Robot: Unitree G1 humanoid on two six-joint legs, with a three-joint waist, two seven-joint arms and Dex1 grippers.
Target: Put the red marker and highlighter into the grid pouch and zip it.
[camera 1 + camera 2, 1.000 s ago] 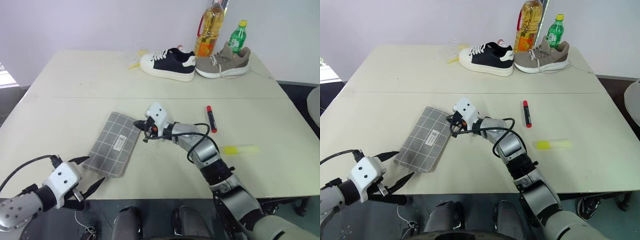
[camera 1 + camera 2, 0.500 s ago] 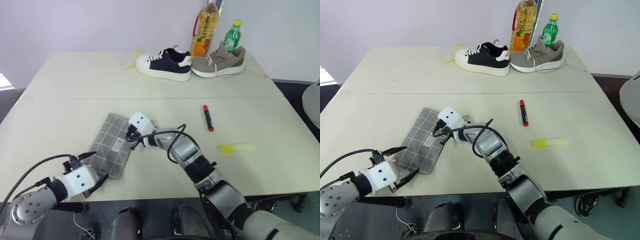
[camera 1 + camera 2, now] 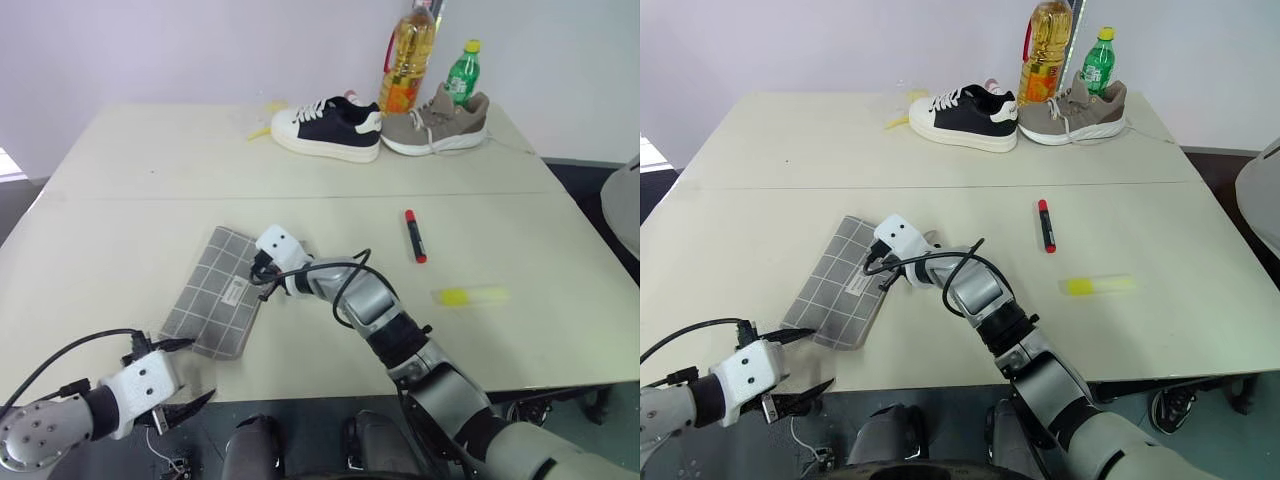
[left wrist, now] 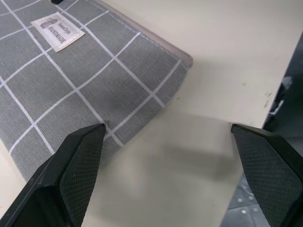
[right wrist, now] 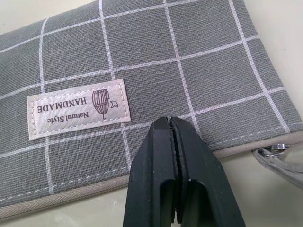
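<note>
Retreating toward table edge: open left gripper [image 3: 178,378], off grid pouch [image 3: 215,290].

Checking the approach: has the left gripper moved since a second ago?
Yes. The left gripper has moved back a little beside the grid pouch, toward the table's near edge.

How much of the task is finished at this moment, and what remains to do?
Nothing is finished. The red marker and the highlighter lie on the table, away from the grid pouch. In hand: the right gripper, shut, is over the pouch's zip edge, near the zip pull. The left gripper is open near the pouch's near corner. Left: put both pens in and zip the pouch.
</note>
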